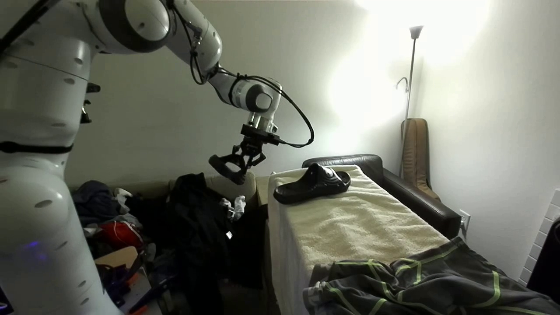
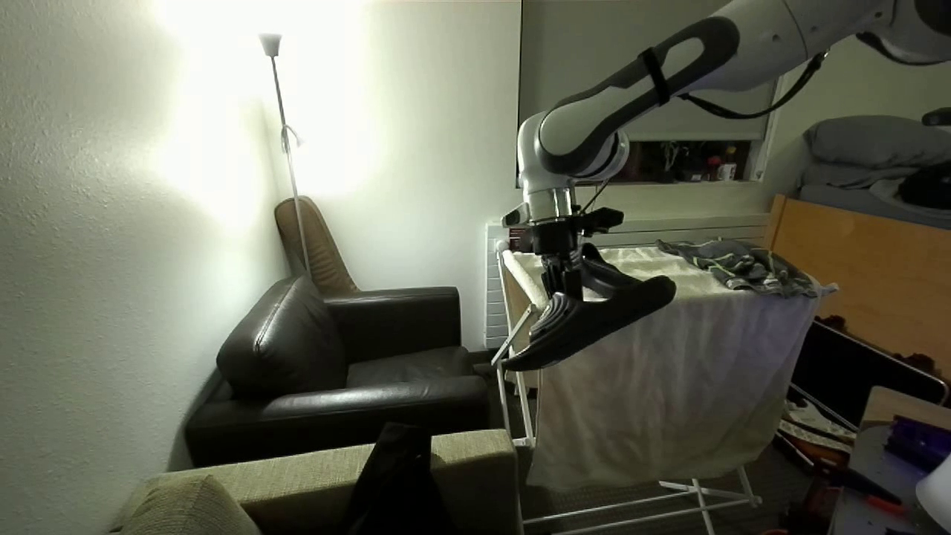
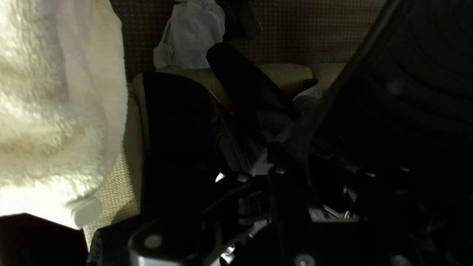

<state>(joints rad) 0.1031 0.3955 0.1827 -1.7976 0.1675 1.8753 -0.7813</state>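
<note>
Gripper: black two-fingered gripper, its fingers clamped together, apparently on the strap of a black moulded slide sandal; in the wrist view the grip itself is too dark to make out.
Held sandal: hangs in the air beneath the gripper, off the long edge of a thick cream towel that drapes a white folding drying rack; strap end low, heel end raised.
Resting sandal: second glossy black slide sandal, sole down on the towel at the end by a dark brown leather armchair.
Sandal to sandal: the resting one lies on the towel side of the gripper and a little lower, near but apart; its long axis runs roughly across the rack, heel towards the gripper's side, while the held one seems to run along the rack.
Arm: single white-and-grey jointed arm, elbow high, outstretched, wrist bent so the gripper points down.
Surroundings: dark grey garment with lime-green seams at the towel's opposite end; beige fabric couch, heaped with dark clothes, below the gripper.
</note>
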